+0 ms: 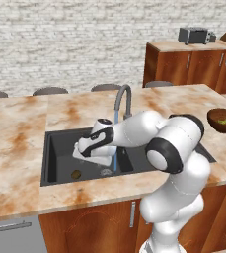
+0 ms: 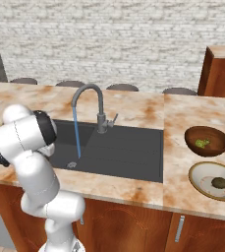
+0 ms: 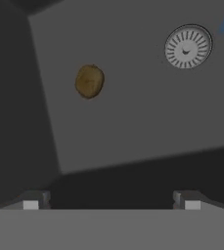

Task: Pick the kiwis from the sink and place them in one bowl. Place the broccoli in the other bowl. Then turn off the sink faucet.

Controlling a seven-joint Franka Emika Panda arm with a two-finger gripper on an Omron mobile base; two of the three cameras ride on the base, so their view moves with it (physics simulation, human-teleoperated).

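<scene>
Lying in sink [image 1: 60, 143]: one kiwi [image 3: 89, 81]; beige bowl [image 2: 200, 185] another, brown bowl [image 2: 221, 147] broccoli [image 2: 201, 143]; fingers [image 3: 31, 203] spread, empty.

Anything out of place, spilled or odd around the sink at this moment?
Nothing damaged or spilled. The faucet is running, its stream falling inside the sink. One kiwi lies on the basin floor; the other kiwi sits in the cream bowl, broccoli in the brown bowl.
</scene>
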